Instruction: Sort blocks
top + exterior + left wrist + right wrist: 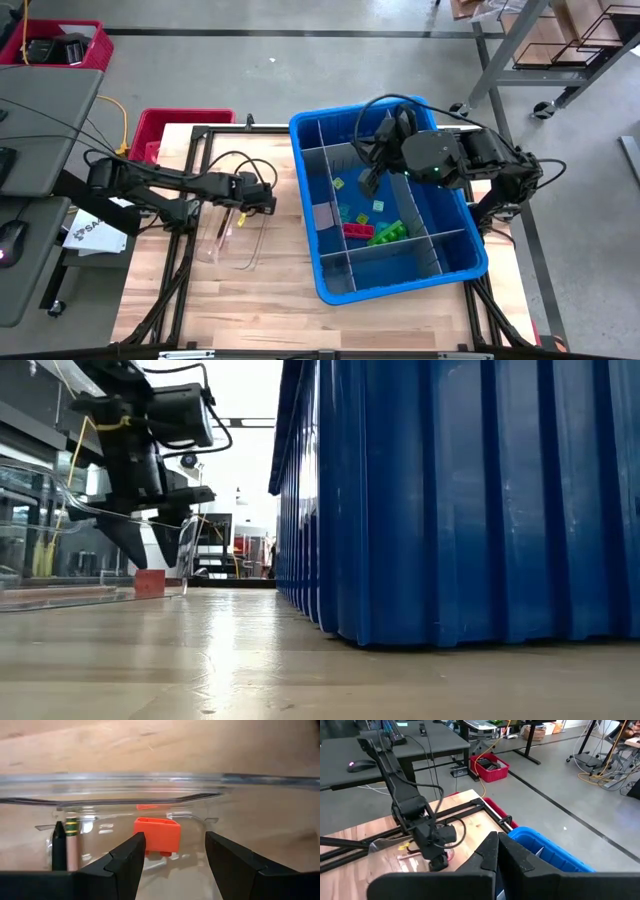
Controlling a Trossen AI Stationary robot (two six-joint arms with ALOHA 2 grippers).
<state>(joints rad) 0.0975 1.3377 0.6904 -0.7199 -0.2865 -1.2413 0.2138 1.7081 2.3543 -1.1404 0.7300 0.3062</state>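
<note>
Between the left gripper's (pixel 174 857) parted fingers (pixel 127 860) an orange block (pixel 157 835) sits free in the clear tray (pixel 150 785) — lift straight up, clear of its rim. Over the blue bin (pixel 470 265) — other blocks (pixel 372 222) inside — the right gripper (pixel 368 178) hangs pinched together.

Glossy blue plastic bin (pixel 385 270), wood table (pixel 260 300)

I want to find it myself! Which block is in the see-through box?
Look left of the big blue plastic bin to the clear plastic tray on the wooden table. Under the left gripper, open above it, sits one small orange-red block, the only block there.
</note>
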